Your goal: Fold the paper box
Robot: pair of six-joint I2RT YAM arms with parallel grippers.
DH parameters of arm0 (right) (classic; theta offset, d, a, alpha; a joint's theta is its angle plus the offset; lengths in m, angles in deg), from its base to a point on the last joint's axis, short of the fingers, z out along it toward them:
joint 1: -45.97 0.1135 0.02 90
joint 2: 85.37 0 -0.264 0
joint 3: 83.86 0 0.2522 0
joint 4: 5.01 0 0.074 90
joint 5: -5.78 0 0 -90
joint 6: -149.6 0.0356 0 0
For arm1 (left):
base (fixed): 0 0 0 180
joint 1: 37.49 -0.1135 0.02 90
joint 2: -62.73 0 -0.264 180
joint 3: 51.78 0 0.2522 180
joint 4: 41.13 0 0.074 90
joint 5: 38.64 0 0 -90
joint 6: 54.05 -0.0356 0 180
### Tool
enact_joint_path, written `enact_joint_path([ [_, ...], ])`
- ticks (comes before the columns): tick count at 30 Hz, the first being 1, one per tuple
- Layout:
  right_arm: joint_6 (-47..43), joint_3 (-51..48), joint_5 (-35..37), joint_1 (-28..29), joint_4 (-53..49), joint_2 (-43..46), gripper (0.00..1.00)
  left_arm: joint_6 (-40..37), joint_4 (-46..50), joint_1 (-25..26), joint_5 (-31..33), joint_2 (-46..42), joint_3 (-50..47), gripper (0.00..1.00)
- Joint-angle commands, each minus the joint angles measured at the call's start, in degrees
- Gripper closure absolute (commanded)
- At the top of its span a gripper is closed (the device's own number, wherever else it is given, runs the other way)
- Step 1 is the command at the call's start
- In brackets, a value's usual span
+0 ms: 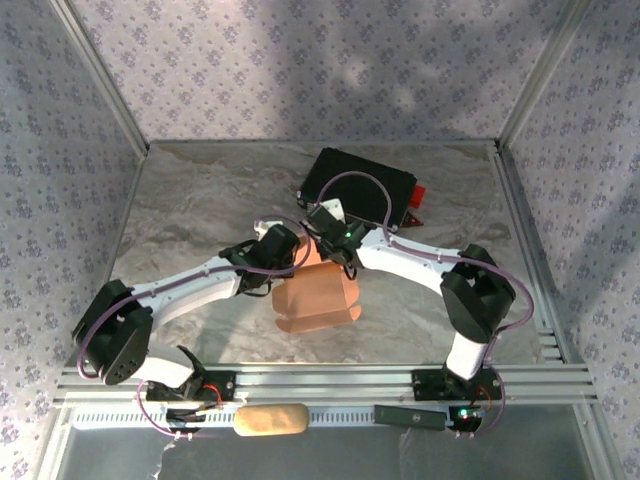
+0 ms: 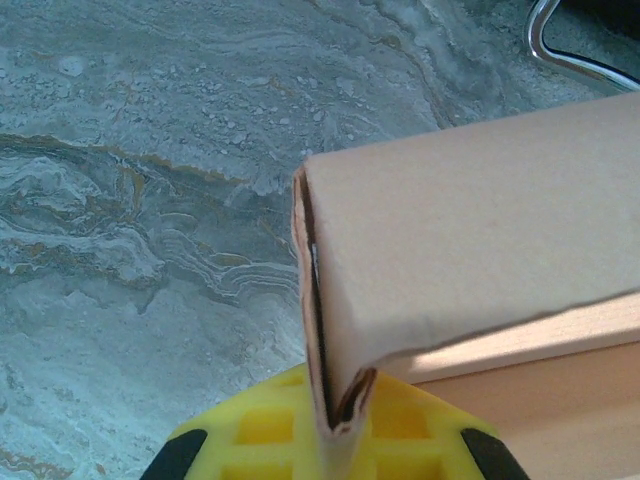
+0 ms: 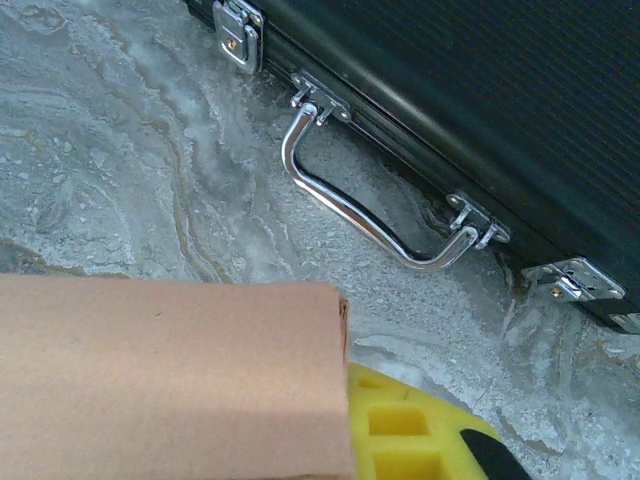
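Observation:
The paper box (image 1: pixel 316 300) is salmon-tan cardboard, partly folded, lying at the middle of the marble table between the two arms. My left gripper (image 1: pixel 283 252) reaches it from the left. In the left wrist view that gripper (image 2: pixel 335 405) is shut on a doubled cardboard edge of the box (image 2: pixel 470 240), pinched between its yellow fingers (image 2: pixel 262 425). My right gripper (image 1: pixel 335 240) comes in from the right at the box's far side. Its wrist view shows the gripper (image 3: pixel 350 420) shut on a box panel (image 3: pixel 170 380); one yellow finger (image 3: pixel 410 430) shows and the cardboard hides the other.
A black hard case (image 1: pixel 360 188) with metal latches lies just behind the box, its chrome handle (image 3: pixel 350 200) facing the grippers. A small red part (image 1: pixel 416 195) sticks out at its right. A tan oblong block (image 1: pixel 270 420) rests on the front rail. Patterned walls enclose the table.

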Motion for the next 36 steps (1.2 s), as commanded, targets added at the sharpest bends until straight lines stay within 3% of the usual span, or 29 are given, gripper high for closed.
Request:
enact_joint_path([
  [1, -2.26, -2.23, 0.31, 0.47, -1.77, 3.07, 0.94, 0.77, 0.38, -0.11, 3.20, -1.34, 1.27, 1.00],
  [7, -3.18, -6.17, -3.42, 0.69, 1.83, 5.07, 0.60, 1.44, 1.38, -0.14, 3.03, -1.24, 1.89, 1.00],
  [13, -3.96, -8.70, -7.15, 0.65, 3.21, 11.13, 0.45, 1.08, 1.94, -0.13, 2.98, -0.95, 2.25, 1.00],
  [21, -5.10, -18.50, -19.15, -4.29, 15.11, 14.82, 0.45, 0.67, 2.32, -0.32, 2.70, -0.68, 2.91, 1.00],
  [25, -4.63, -17.93, -18.49, -4.45, 16.26, 11.41, 0.47, 0.26, 2.47, -0.32, 2.36, -0.11, 3.39, 1.00],
  [32, -4.06, -16.01, -16.34, -4.67, 16.92, 6.89, 0.66, -0.06, 2.36, -0.31, 2.06, 0.76, 3.74, 1.00],
  [36, -3.11, -14.83, -13.87, -4.11, 16.38, 4.91, 0.71, -0.19, 2.00, -0.37, 1.83, 1.07, 3.67, 1.00],
])
